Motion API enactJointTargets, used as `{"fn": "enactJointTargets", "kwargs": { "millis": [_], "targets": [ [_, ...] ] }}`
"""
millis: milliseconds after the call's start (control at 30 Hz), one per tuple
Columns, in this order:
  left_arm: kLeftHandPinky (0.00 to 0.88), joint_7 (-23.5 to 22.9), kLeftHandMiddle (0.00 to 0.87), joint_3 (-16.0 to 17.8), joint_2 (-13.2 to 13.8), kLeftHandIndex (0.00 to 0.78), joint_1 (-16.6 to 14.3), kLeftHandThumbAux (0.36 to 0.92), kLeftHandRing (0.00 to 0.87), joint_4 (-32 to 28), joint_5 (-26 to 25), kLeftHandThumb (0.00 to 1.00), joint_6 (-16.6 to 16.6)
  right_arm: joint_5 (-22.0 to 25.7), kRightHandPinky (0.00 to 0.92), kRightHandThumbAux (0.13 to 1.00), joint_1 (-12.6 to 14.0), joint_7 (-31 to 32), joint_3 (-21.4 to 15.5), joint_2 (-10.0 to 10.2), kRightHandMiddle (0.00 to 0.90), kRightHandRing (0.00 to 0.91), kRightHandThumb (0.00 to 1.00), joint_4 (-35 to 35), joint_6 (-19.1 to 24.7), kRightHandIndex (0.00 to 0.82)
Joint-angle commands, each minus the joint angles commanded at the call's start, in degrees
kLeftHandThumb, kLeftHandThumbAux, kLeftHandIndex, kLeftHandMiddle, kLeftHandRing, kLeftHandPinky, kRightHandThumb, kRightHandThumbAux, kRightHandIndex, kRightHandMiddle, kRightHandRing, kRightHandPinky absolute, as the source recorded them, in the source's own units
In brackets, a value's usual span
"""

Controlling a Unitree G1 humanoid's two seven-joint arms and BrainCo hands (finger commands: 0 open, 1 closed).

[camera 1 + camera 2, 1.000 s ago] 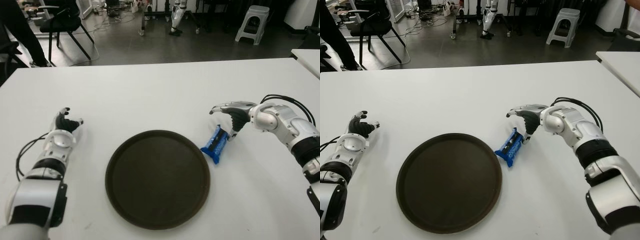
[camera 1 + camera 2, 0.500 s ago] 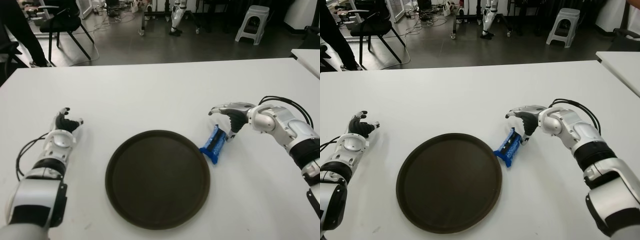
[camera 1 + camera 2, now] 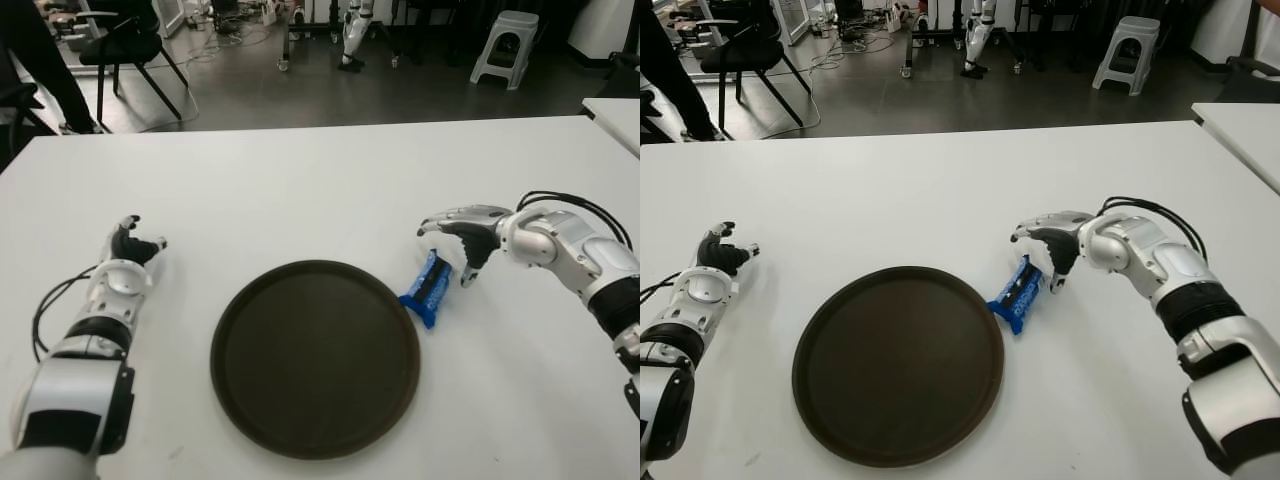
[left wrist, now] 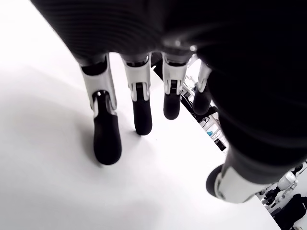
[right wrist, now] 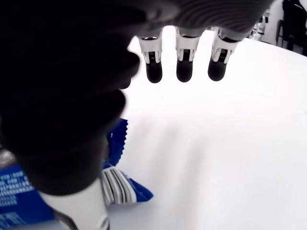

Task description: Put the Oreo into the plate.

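A blue Oreo pack (image 3: 427, 289) lies on the white table (image 3: 320, 190), its lower end touching the right rim of the round dark brown plate (image 3: 315, 360). My right hand (image 3: 447, 254) hovers just over the pack's far end, open. Its fingers (image 5: 184, 67) stretch out above the table and the thumb points down at the pack's right side; the pack (image 5: 19, 201) shows beside the thumb in the right wrist view. Nothing is in the plate. My left hand (image 3: 128, 250) is far to the plate's left with fingers (image 4: 106, 139) relaxed, tips on the table.
Beyond the table's far edge is grey floor with a black chair (image 3: 125, 50), a grey stool (image 3: 505, 45) and a person's legs (image 3: 40, 60). Another white table's corner (image 3: 615, 115) shows at the right.
The right hand dipped toward the pack, nudging it slightly left against the plate's rim, then drew a little back to the right. The left hand has not moved.
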Motion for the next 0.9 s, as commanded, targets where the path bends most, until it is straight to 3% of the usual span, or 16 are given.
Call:
{"fn": "enactJointTargets", "kwargs": {
  "millis": [367, 900],
  "targets": [
    [0.166, 0.0, 0.109, -0.6, 0.2, 0.032, 0.0, 0.742, 0.142, 0.1, 0.6, 0.274, 0.6, -2.1, 0.000, 0.901, 0.0, -1.2, 0.6, -1.2, 0.000, 0.000, 0.000, -0.5, -1.8, 0.000],
    [0.183, -0.2, 0.118, -0.7, 0.2, 0.040, -0.1, 0.749, 0.156, 0.0, 0.6, 0.249, 0.6, -10.3, 0.000, 0.881, -1.3, -13.6, 3.8, -4.2, 0.000, 0.000, 0.000, 2.5, -9.4, 0.000]
  ]
}}
